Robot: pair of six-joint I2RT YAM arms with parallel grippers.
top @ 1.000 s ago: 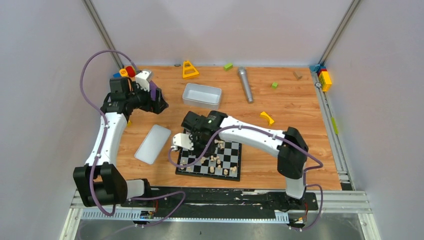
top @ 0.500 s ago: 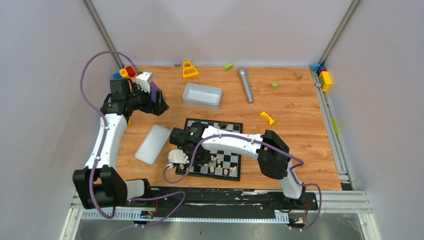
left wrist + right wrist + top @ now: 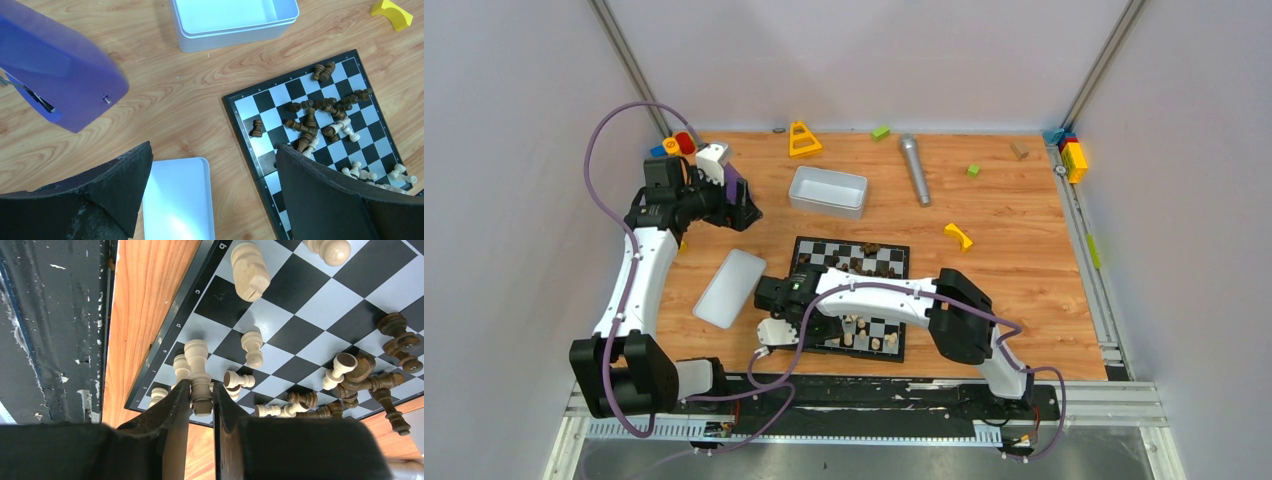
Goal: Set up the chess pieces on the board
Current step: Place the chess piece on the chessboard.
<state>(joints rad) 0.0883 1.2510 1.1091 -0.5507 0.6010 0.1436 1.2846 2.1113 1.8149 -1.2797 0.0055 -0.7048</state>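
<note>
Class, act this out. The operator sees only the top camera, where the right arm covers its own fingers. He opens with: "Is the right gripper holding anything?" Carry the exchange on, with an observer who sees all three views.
Observer: Yes. The right wrist view shows the right gripper shut on a pale piece, close to the board's lettered border.
Operator: And the left gripper?
Observer: In its wrist view the left gripper is open with nothing between its fingers. Below it are the white lid and a corner of the board.
Operator: Are the dark pieces standing?
Observer: No. In the left wrist view most of the dark pieces lie on their sides in a jumble, with a few pale ones among them.
</note>
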